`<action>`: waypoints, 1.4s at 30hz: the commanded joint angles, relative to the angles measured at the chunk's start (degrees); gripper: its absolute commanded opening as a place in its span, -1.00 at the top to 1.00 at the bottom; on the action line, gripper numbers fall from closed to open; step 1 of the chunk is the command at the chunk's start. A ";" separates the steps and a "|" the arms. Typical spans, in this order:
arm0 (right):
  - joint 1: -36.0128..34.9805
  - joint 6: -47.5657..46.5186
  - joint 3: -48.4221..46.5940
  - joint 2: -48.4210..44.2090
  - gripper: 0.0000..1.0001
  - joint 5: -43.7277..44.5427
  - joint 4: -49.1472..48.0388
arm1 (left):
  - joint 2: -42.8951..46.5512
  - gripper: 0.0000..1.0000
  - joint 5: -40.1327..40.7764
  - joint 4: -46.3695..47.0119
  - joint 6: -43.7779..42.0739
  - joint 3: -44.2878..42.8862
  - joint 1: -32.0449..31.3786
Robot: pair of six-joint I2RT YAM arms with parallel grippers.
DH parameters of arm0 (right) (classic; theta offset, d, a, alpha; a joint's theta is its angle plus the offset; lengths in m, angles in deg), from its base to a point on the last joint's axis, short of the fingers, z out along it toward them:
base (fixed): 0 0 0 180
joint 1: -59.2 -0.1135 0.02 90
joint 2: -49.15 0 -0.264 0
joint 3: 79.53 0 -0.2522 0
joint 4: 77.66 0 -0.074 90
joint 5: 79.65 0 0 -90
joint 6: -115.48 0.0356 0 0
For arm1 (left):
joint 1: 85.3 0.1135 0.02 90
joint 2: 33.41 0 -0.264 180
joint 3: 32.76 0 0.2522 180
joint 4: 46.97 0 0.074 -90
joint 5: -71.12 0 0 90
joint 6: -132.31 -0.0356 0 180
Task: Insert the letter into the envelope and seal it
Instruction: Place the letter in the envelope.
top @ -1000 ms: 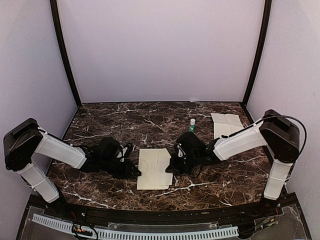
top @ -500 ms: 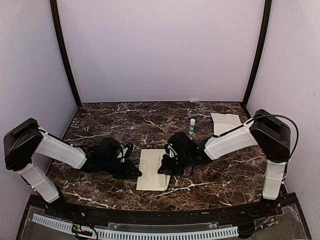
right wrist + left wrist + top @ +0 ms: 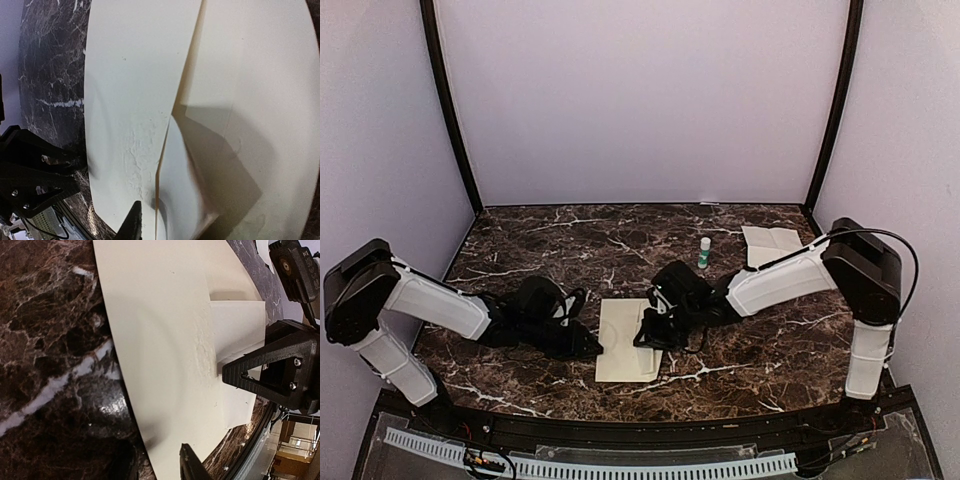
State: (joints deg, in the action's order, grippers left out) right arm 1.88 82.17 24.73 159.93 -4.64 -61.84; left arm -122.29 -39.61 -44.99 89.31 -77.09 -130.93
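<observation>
envelope: flat on the marble surface, centre front, between the two claws, long side running front to back
flap: on the envelope's right side, partly lifted off the paper
left claw: low at the envelope's left edge, jaws a little apart
right claw: over the right side at the flap, open or closed cannot tell
letter: flat at the far right of the surface, well apart from the envelope
small green-white bottle: upright, just left of the letter
</observation>
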 commanded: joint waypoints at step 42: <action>-3.43 -2.34 -4.56 -2.62 0.40 16.11 17.50 | -0.29 0.40 1.71 -1.47 -0.11 -1.31 -0.79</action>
State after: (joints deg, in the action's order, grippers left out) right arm -1.16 80.38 21.54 155.85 9.29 -44.77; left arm -121.41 -37.77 -46.80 89.88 -77.42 -131.45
